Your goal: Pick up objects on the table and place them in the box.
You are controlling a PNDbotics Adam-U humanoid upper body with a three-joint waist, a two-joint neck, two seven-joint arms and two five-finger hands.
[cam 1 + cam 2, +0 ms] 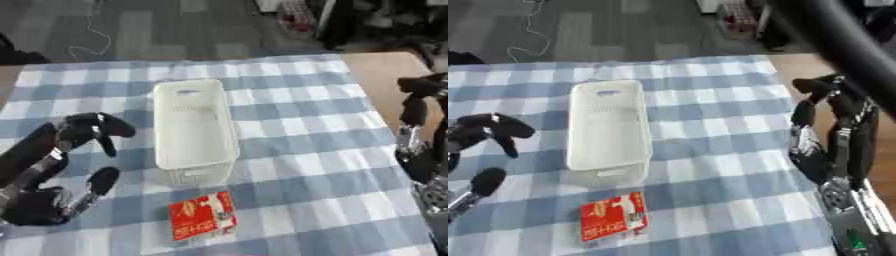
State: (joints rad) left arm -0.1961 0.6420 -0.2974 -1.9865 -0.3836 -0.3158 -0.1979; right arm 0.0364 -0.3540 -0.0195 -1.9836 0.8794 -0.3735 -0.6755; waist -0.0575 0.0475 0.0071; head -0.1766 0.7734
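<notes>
Packet, a flat red-and-white card one (202,216), lay just before the white plastic box (194,127); left hand (61,167), fingers curled on nothing, should pinch its edge

Looking like a lab or robotics workroom rather than a home: grey carpet tiles (149,35) lying in squares across the floor, a loose cable (98,35) trailing over them, dark equipment (385,20) crowding the far corner, and a blue-checked cloth (297,150) covering a wooden surface (385,75) as a test setup.
</notes>
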